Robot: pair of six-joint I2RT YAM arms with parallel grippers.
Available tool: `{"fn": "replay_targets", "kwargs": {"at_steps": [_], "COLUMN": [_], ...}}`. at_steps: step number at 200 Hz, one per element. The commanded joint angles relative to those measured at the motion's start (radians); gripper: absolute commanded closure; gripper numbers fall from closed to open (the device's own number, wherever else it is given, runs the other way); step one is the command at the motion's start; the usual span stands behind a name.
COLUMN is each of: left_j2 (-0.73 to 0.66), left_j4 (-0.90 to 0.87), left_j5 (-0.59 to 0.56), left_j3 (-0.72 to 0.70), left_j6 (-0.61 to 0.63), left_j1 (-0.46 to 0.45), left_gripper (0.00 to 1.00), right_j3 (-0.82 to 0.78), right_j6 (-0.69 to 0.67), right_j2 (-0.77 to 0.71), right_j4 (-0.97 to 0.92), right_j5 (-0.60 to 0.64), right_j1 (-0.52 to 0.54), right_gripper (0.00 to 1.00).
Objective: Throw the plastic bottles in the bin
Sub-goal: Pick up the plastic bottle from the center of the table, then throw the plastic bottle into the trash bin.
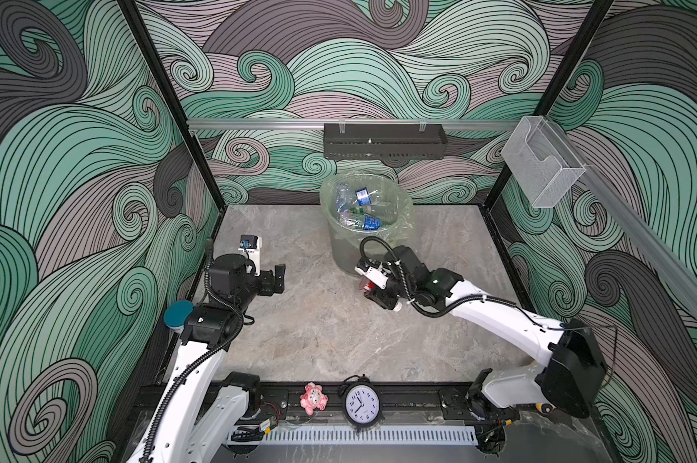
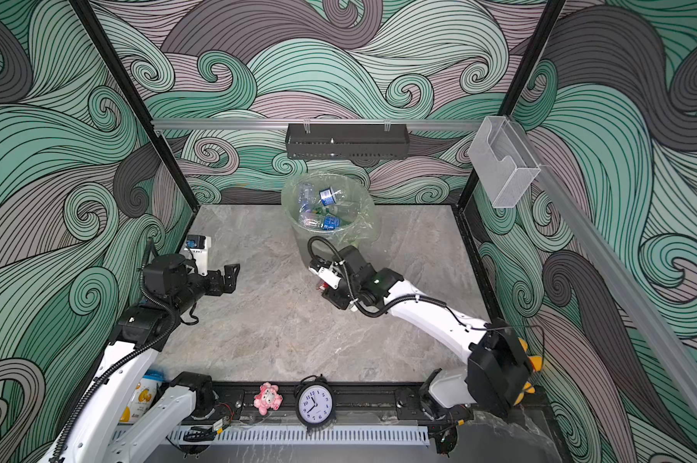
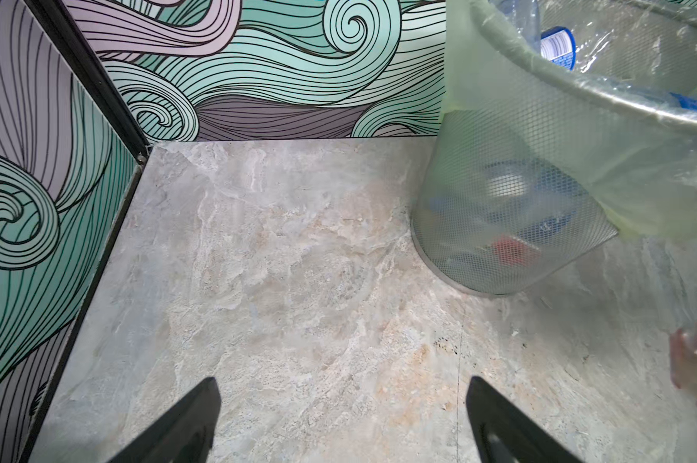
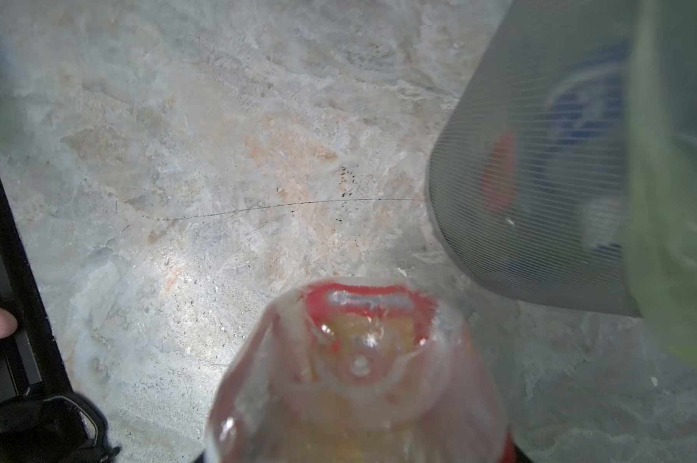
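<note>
So the red-labelled bottle (image 4: 359,373) is being gripped in the right jaws, just beside the bin (image 1: 339,250); left jaws are being held wide open, empty, over the counter (image 3: 298,280).

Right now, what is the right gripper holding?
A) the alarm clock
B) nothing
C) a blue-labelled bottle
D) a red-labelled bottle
D: the right wrist view shows a clear bottle with a red label sitting in the right gripper, close to the bin.
</note>
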Motion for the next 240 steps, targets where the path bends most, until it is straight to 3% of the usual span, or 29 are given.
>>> {"fn": "replay_targets", "kwargs": {"at_steps": [1,70,151,182,212,240], "left_j2": [0.005,0.029,0.016,0.015,0.002,-0.012], "left_j4": [0.046,0.093,0.113,0.101,0.094,0.076], "left_j5": [0.059,0.186,0.252,0.262,0.252,0.230], "left_j3": [-0.009,-0.036,-0.058,-0.047,-0.041,-0.024], "left_j6": [0.030,0.051,0.064,0.072,0.081,0.076], "left_j1": [0.006,0.004,0.004,0.004,0.004,0.004], "left_gripper": [0.03,0.03,0.03,0.03,0.03,0.03], "right_j3": [-0.032,-0.166,-0.103,0.150,0.534,0.997], "right_j6": [0.140,0.249,0.265,0.230,0.208,0.199], "right_j2": [-0.102,-0.343,-0.390,-0.241,0.083,0.430], "right_j4": [0.055,0.156,0.163,0.071,0.011,-0.200], "right_j5": [-0.127,-0.208,-0.211,-0.208,-0.238,-0.261], "right_j1": [-0.095,-0.335,-0.372,-0.377,-0.382,-0.380], "right_gripper": [0.55,0.56,0.55,0.55,0.54,0.25]}}
